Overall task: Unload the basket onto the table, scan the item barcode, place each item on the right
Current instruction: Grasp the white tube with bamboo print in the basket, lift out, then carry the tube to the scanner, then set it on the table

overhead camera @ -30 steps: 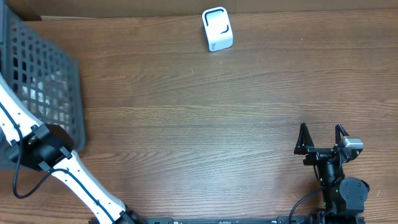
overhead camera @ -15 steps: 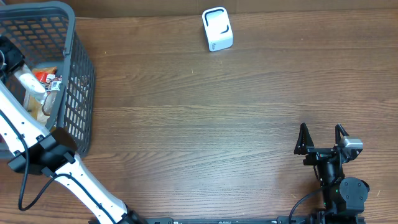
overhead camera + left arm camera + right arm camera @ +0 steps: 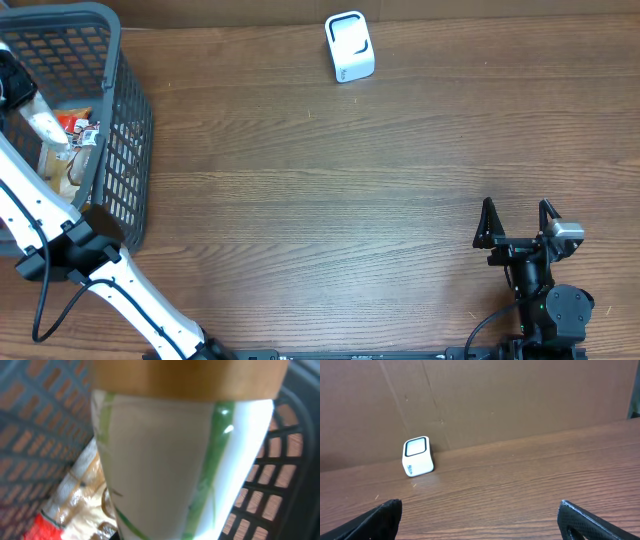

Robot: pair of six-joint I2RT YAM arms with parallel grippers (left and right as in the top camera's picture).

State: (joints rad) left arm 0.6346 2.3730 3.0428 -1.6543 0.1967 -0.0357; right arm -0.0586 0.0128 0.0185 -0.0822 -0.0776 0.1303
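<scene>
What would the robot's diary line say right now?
left gripper: shut on white-green package in basket | right gripper: open, empty | scanner: not reached yet

Left arm [image 3: 140, 300]: white links, black joints, loose black cable [image 3: 39, 300]. Right gripper [image 3: 516, 212]: black, two pointed fingers, grey block alongside.

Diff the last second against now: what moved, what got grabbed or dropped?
The basket went from tipped, with its side wall showing, to upright with its contents in view. The left gripper, apparently shut on the white-and-green item inside the basket, edged toward the top-left of the overhead view. That arm's elbow slid down-left. Nothing was let go. The right gripper, open, and the white scanner did not move.
</scene>
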